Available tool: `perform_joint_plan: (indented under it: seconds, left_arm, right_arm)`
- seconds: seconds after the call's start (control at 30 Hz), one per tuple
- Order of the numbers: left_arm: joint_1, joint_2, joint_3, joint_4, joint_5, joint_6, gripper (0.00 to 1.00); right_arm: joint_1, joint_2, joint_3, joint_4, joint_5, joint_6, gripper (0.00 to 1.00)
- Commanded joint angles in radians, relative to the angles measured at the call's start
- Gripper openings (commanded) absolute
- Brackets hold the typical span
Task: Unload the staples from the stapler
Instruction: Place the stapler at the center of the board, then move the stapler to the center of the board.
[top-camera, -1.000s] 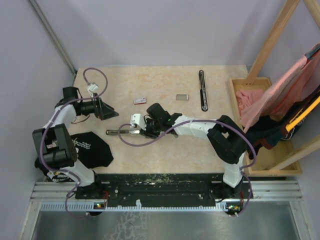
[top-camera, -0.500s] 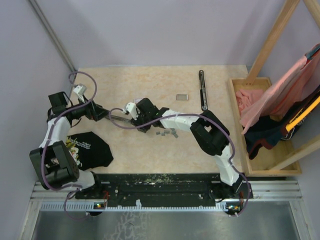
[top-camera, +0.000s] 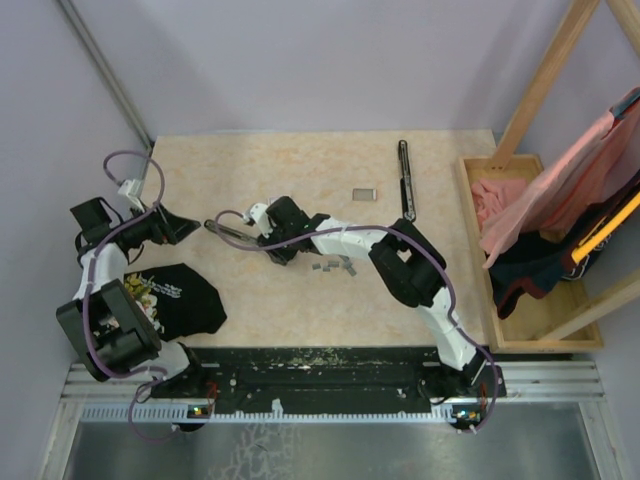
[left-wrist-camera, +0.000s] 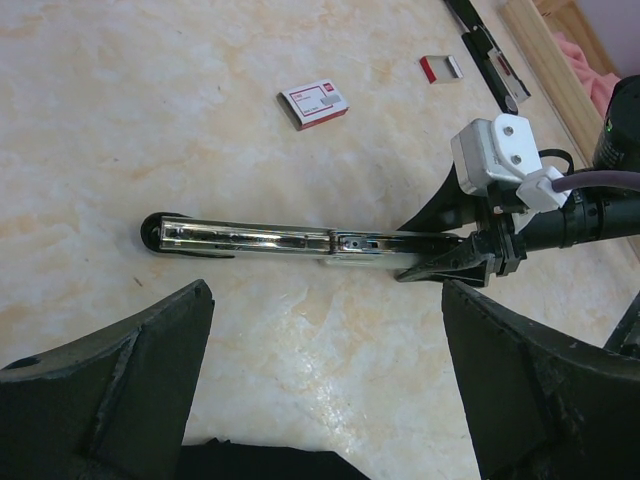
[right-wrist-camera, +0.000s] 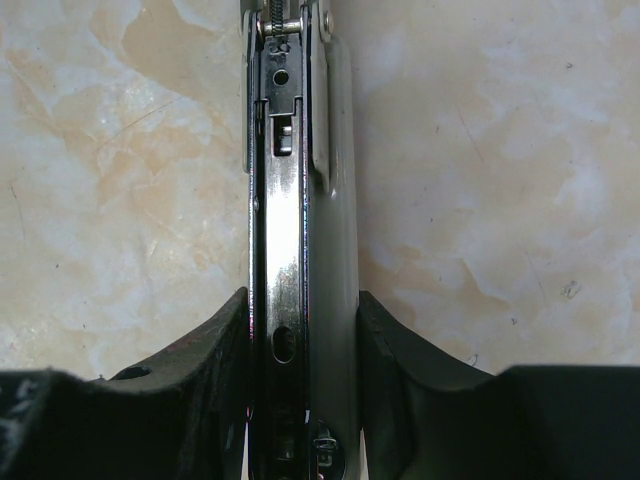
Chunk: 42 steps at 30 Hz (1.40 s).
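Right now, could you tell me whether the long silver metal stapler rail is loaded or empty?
Apparently empty: the long silver metal stapler rail shows a bare channel, and grey staple strips lie on the table.

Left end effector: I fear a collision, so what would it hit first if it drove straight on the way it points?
Most likely the stapler, lying crosswise ahead of the open left end effector. Depth is unclear, so it might touch the table before it.

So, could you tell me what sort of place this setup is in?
Probably a robotics lab cell: plain walls box in the table, left arm and right arm are bolted at its edge, a wooden clothes rack stands alongside.
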Motion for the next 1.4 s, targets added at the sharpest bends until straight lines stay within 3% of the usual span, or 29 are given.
perform_joint_plan:
  seconds: [0.0, 0.37, 0.7, 0.97, 1.37]
  left_arm:
    - [0.005, -0.008, -0.017, 0.042, 0.009, -0.019, 1.00]
    - [0.000, -0.025, -0.036, -0.011, -0.016, 0.058, 1.00]
    - [-0.041, -0.059, -0.064, -0.052, -0.076, 0.143, 1.00]
    - [-0.104, -0.081, -0.082, -0.059, -0.200, 0.180, 1.00]
    - [-0.145, -0.068, -0.078, -0.065, -0.276, 0.194, 1.00]
  right_arm:
    - [0.023, -0.009, 0.045, 0.023, -0.015, 0.023, 0.36]
    - [0.022, -0.151, -0.033, -0.001, -0.062, -0.009, 0.61]
    - [-0.001, -0.269, -0.169, 0.016, -0.110, -0.092, 0.63]
    - [-0.003, -0.238, -0.210, 0.005, -0.121, -0.118, 0.63]
    - [0.010, -0.164, -0.198, -0.011, -0.243, -0.090, 0.59]
